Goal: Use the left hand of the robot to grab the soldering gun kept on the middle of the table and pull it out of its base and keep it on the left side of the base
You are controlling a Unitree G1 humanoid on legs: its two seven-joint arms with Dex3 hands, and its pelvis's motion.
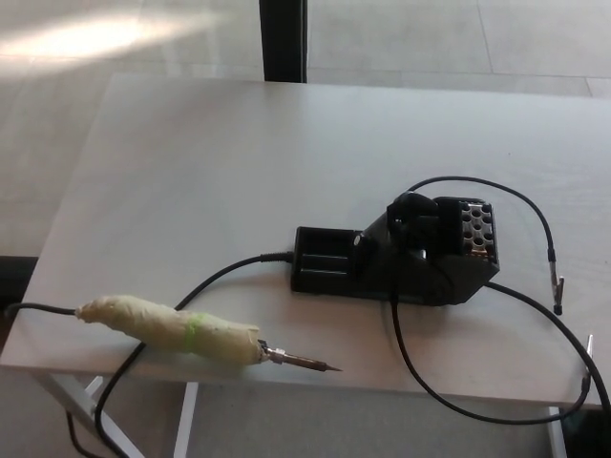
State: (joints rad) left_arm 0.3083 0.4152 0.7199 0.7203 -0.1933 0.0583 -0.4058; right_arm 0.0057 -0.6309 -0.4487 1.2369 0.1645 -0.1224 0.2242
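Note:
The soldering gun (181, 330) lies flat on the white table (239, 162) near its front left edge, out of its base. Its handle is wrapped in pale tape with a green band, and its metal tip (304, 362) points right. The black base (396, 258) stands in the middle right of the table, to the right of the gun and apart from it. A black cable (224, 272) runs from the base's left end toward the gun and over the table's front edge. Neither robot hand shows in the head view.
Thin black leads (544, 239) loop from the base to the table's right edge, ending in small clips (558, 286). Another cable (430, 386) hangs off the front edge. A dark pillar (283, 40) stands behind the table on a pale floor.

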